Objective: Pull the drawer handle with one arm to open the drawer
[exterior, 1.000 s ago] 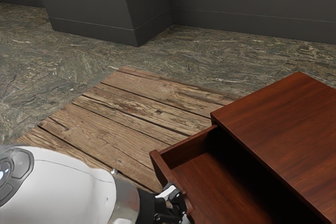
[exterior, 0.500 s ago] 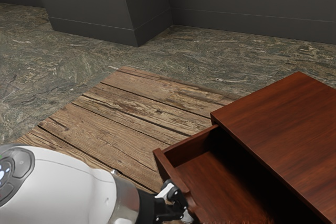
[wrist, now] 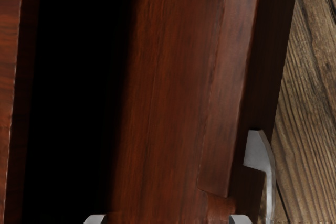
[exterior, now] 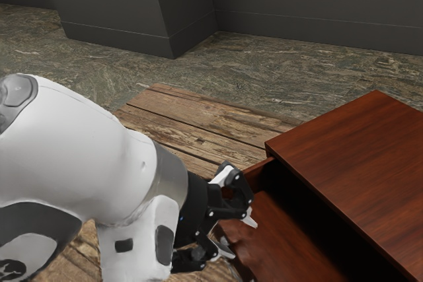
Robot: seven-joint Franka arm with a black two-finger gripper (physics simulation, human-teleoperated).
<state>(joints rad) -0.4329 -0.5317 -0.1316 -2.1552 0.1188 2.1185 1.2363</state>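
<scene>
Hovering over drawer (exterior: 284, 249), gripper (exterior: 236, 236) spread wide — holding nothing

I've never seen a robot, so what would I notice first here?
A big white arm looms at the exterior view's left, its black gripper at the drawer. That drawer stands open from a dark red cabinet at the exterior view's right, on a wooden plank table.

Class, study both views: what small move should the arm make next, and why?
Probably lift the hand straight up, clear of the drawer. The drawer already stands pulled out of the cabinet, its inside exposed. The gripper hangs open over the front panel, gripping nothing, and the handle sits free on the panel's outer face.
</scene>
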